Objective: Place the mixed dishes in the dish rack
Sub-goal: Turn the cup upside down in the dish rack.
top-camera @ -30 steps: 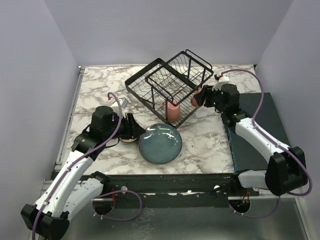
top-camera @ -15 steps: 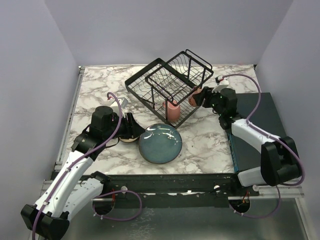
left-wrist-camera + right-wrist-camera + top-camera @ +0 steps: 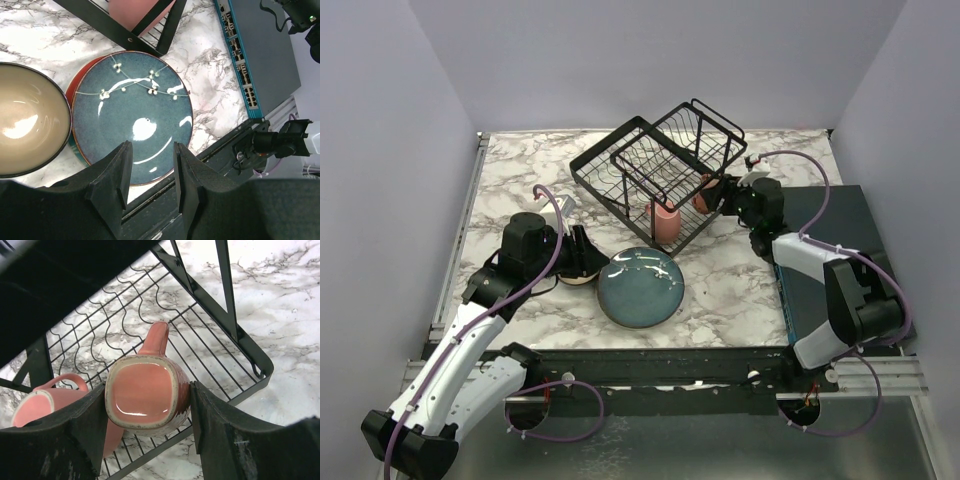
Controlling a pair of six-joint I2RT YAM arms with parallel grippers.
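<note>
Pinched a pink mug (image 3: 145, 395) in the right gripper (image 3: 147, 412), base toward the wrist camera, handle pointing away, above the lower tray of the dish rack (image 3: 240, 347) near its corner. Hung just beside a 2nd pink mug (image 3: 35, 407) lying on the wires. Held the left gripper (image 3: 150, 172) spread and empty over the dark teal-blue plate (image 3: 135, 100). Caught only from the left wrist: a red plate (image 3: 79, 90) peeking from under it, a tan-lined bowl (image 3: 25, 125) just beside. Placed, from above, the rack toward the tabletop's (image 3: 520, 190) far edge and the blue plate toward its near edge.

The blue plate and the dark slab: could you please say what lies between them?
Only bare marble tabletop separates blue plate from slab, per left wrist view.
</note>
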